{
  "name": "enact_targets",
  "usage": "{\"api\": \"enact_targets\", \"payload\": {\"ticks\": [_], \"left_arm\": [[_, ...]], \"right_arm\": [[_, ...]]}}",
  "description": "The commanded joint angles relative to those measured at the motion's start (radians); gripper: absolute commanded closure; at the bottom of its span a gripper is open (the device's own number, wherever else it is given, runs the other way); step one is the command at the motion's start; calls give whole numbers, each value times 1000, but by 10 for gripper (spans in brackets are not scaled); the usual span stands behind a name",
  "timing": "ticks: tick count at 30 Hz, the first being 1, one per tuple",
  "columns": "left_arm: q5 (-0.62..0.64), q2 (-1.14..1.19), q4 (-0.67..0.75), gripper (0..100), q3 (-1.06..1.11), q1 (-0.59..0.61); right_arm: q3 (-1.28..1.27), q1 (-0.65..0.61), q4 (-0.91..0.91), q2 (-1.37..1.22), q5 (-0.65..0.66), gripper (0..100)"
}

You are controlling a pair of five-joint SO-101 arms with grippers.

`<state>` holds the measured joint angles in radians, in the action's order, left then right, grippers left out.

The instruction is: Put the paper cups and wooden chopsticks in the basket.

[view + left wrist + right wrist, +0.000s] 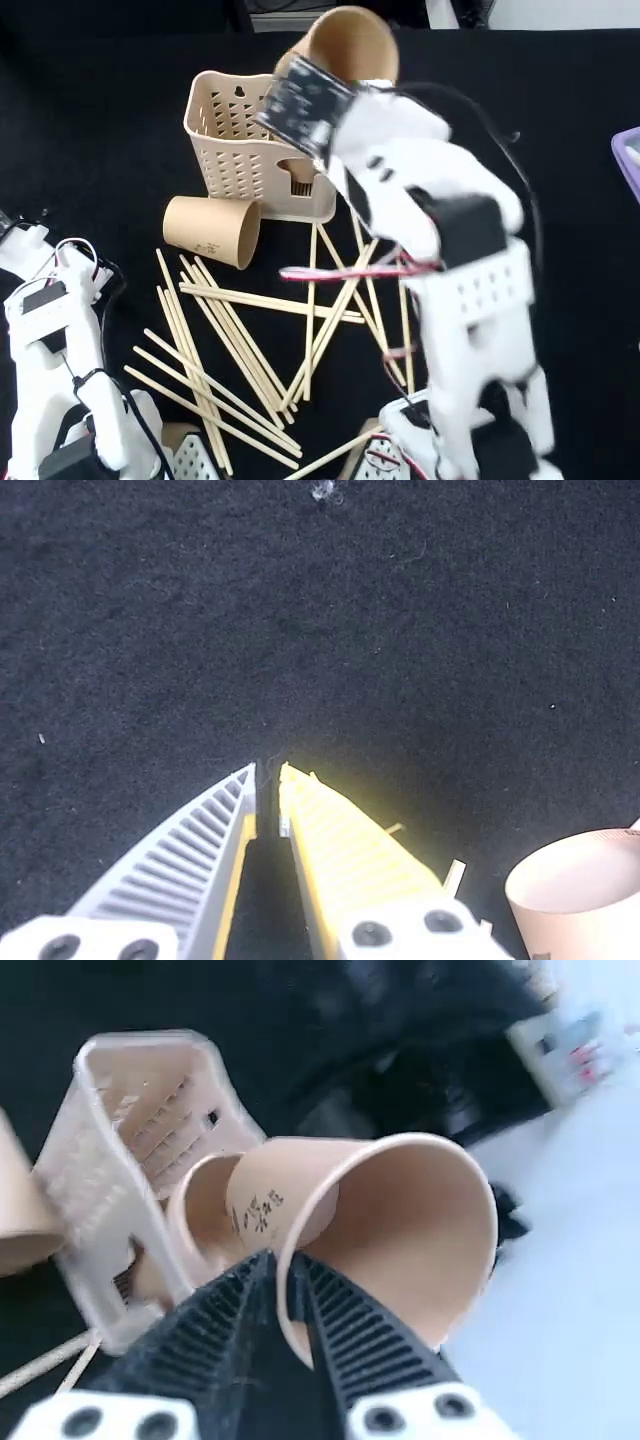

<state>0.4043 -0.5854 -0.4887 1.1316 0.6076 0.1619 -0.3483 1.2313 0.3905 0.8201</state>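
The black surface is carrying the basket. Above it, the right jaws are pinching a paper cup by its rim. It is likely light and crushable, so a gentle rim grip suits. A second cup is lying beside the basket. The chopsticks, thin and stiff, are lying scattered, best taken mid-length. The left jaws are sitting closed, holding nothing.

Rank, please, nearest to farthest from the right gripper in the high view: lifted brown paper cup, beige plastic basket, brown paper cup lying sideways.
1. Lifted brown paper cup: in the right gripper's grip.
2. Beige plastic basket: just below it.
3. Brown paper cup lying sideways: on the table, in front of the basket.
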Motion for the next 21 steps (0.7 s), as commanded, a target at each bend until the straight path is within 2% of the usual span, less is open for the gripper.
{"api": "enact_targets", "payload": {"ticks": [1, 8, 14, 16, 20, 21], "left_arm": [[6, -26, 17, 948, -18, -2], [6, -26, 17, 948, -18, -2], [6, -26, 17, 948, -18, -2], [6, -26, 17, 948, -18, -2], [6, -26, 17, 948, -16, -2], [6, -26, 17, 948, -16, -2]], "right_arm": [[217, -15, 140, -131, -9, 988], [527, -15, 370, -349, -2, 988], [665, -17, 379, -456, -31, 979], [690, -17, 359, -478, -117, 915], [745, -18, 330, -486, -382, 714], [762, -29, 330, -486, -407, 690]]}}
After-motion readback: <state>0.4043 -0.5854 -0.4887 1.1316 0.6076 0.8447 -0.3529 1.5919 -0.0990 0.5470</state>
